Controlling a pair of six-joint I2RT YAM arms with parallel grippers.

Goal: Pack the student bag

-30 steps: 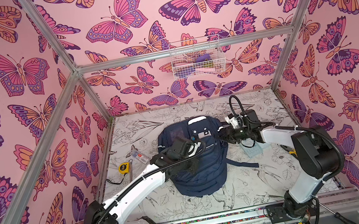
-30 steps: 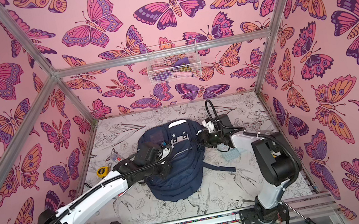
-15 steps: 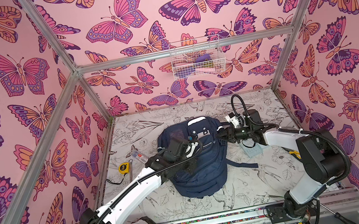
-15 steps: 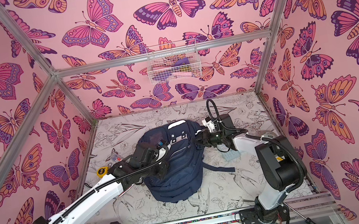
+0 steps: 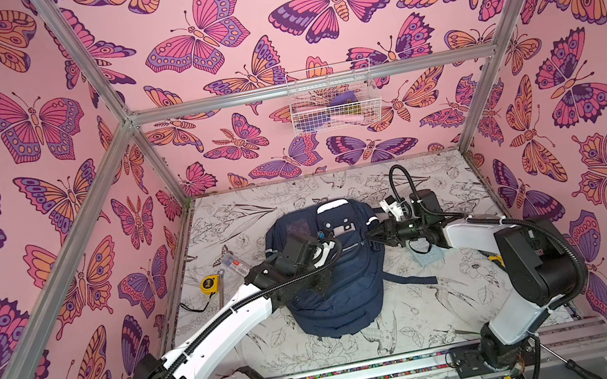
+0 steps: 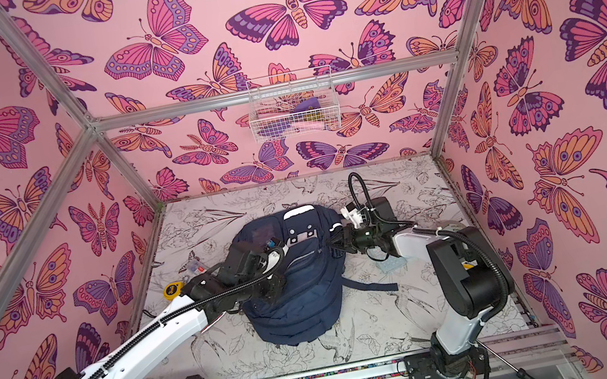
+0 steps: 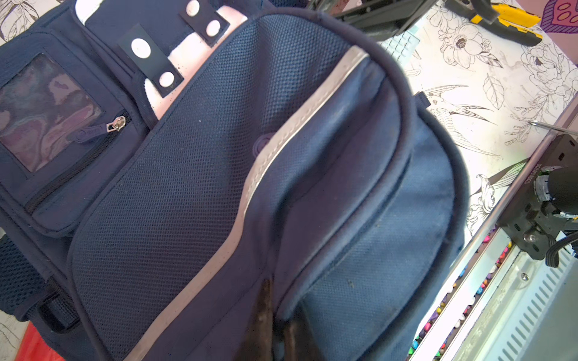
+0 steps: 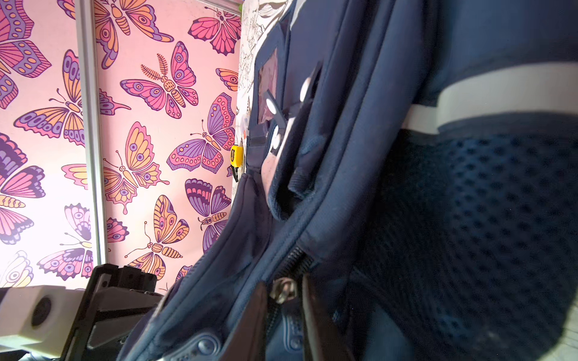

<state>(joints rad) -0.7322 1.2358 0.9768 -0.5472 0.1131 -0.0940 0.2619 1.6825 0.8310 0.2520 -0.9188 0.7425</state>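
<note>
The student bag (image 5: 336,290) is laid front-up in the middle of the desk (image 5: 414,323). A fold of its front fabric beside the reflective stripe is pinched in the closed left hand (image 7: 277,303), apparently so that the bag is anchored. The zip pull (image 8: 283,290) is straddled by the narrowed right hand (image 5: 370,236); whether it is clamped cannot be told. The bracing is judged to keep the soft bag from being dragged.
</note>
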